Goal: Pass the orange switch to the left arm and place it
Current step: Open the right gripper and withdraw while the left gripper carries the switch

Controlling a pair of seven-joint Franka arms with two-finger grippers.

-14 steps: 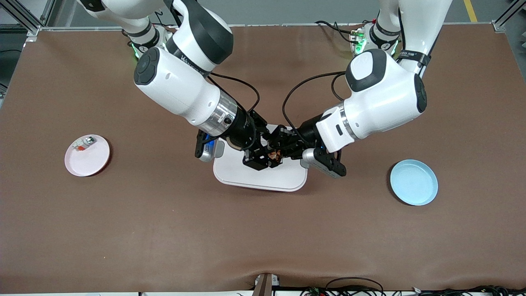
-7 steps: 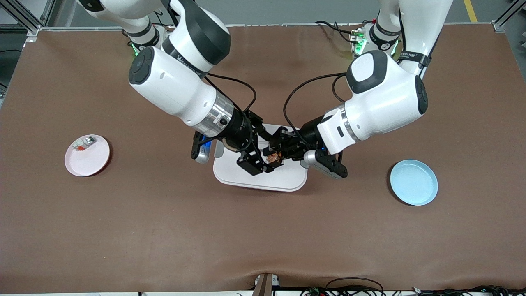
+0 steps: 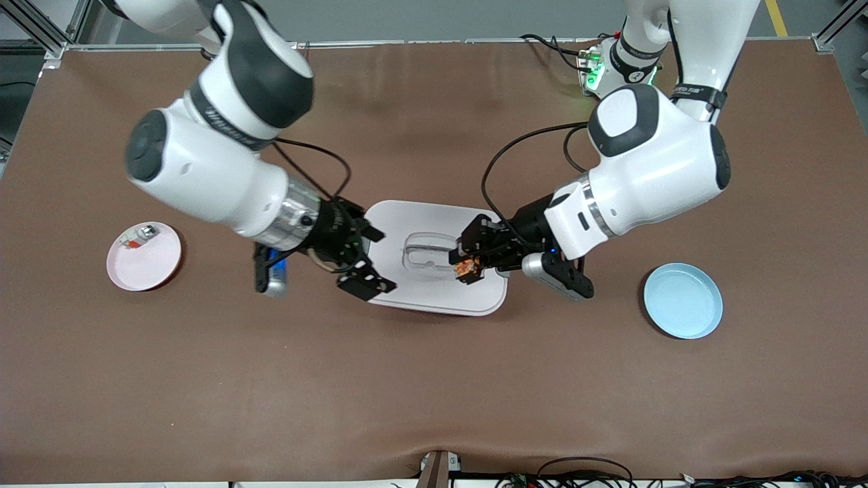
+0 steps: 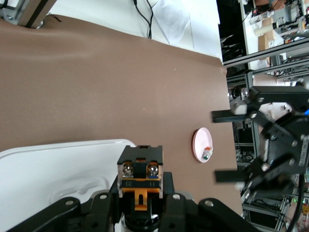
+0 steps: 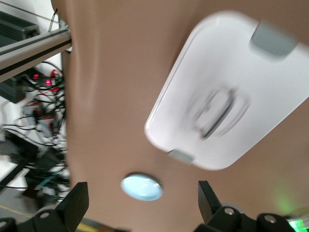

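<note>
The orange switch [image 3: 466,269], a small black part with orange-brown end, is held in my left gripper [image 3: 468,268], which is shut on it over the white box [image 3: 420,217], near the recessed handle. In the left wrist view the switch [image 4: 140,174] sits between the fingers [image 4: 171,203], with the box [image 4: 48,164] below. My right gripper [image 3: 371,261] is open and empty over the box's edge toward the right arm's end. The right wrist view shows its spread fingers [image 5: 75,203] and the box [image 5: 227,92].
A pink plate [image 3: 144,256] with a pale small part [image 3: 139,236] lies toward the right arm's end. A blue plate [image 3: 683,300] lies toward the left arm's end; it also shows in the right wrist view [image 5: 141,187]. The pink plate shows in the left wrist view [image 4: 203,145].
My right gripper has let go of the switch and drawn back toward the pink plate's end. My left gripper keeps the switch and has shifted slightly toward the blue plate.
</note>
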